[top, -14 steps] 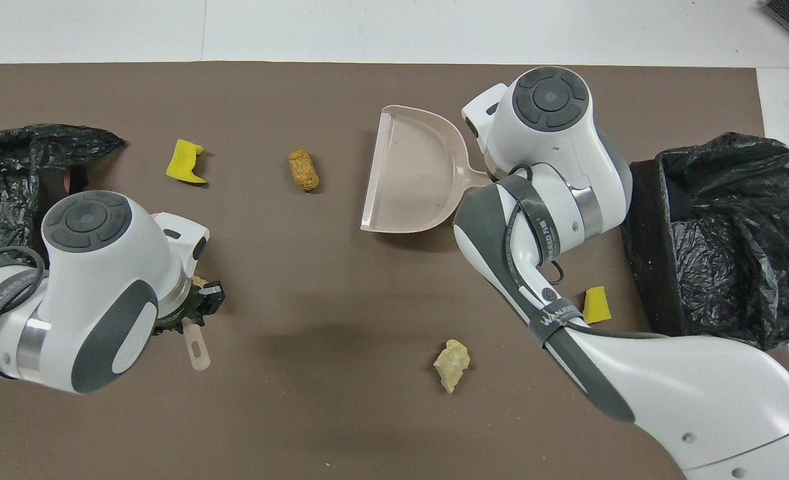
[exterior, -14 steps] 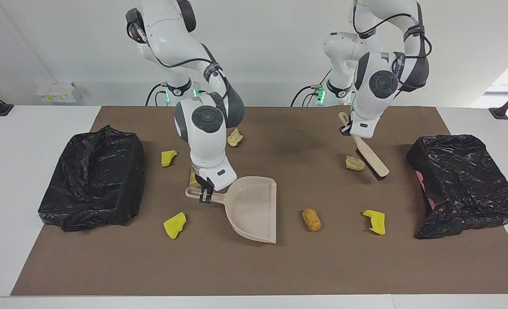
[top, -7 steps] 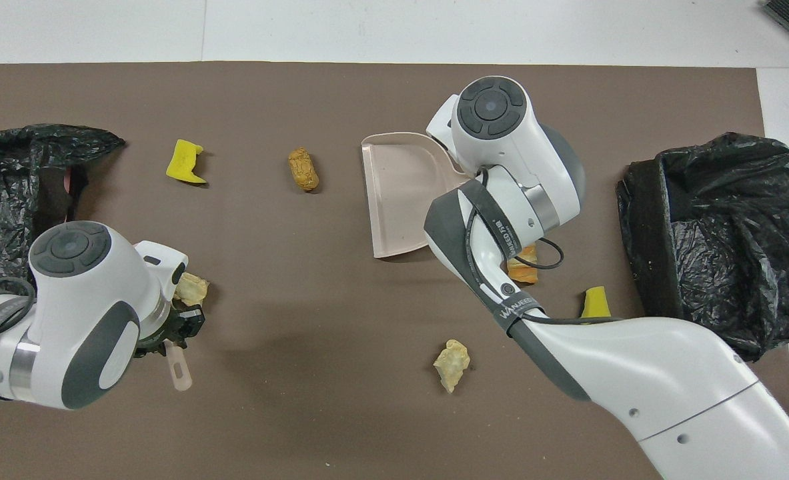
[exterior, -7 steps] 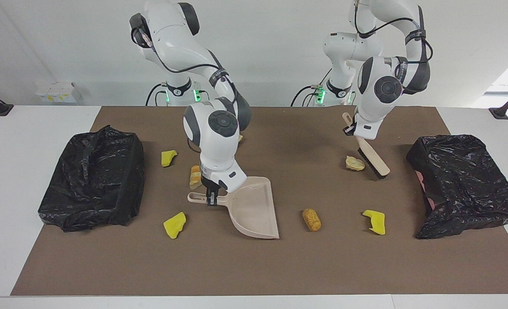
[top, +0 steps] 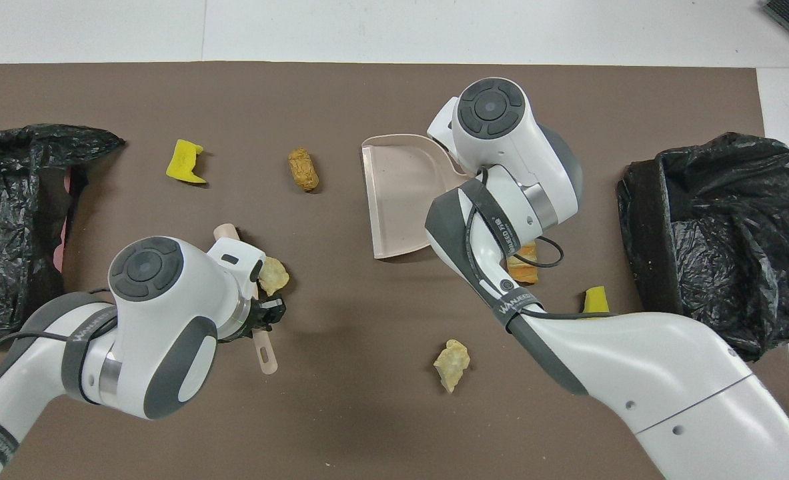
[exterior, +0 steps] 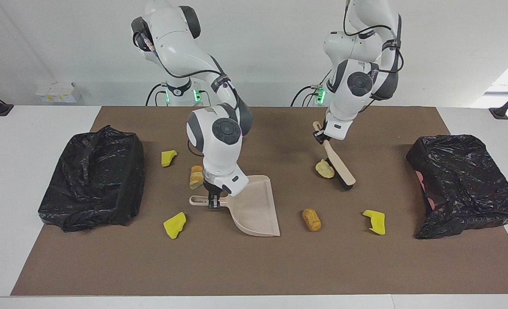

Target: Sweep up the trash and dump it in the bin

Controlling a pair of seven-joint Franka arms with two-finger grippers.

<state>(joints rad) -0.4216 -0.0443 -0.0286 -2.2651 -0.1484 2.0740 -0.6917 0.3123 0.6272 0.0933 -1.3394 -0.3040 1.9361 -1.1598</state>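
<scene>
My right gripper [exterior: 213, 201] is shut on the handle of the beige dustpan [exterior: 256, 208], which rests on the mat with its mouth toward the left arm's end. My left gripper [exterior: 319, 136] is shut on the handle of the brush [exterior: 342, 171]; its bristles touch a pale beige lump of trash [exterior: 324, 168]. An orange-tan piece [exterior: 311, 219] and a yellow wedge [exterior: 374, 221] lie beside the dustpan's mouth. A bread-like piece [exterior: 196, 176] sits by the right wrist. Two yellow wedges [exterior: 168, 157] [exterior: 175, 224] and a beige chunk [top: 452, 364] lie apart.
A bin lined with a black bag [exterior: 92, 180] stands at the right arm's end of the brown mat [exterior: 254, 266]. A second black-bagged bin [exterior: 464, 184] stands at the left arm's end. White table surrounds the mat.
The left arm has swept the brush and the beige lump along the mat toward the dustpan. The right arm turned and shifted the dustpan a little at first, then held still.
</scene>
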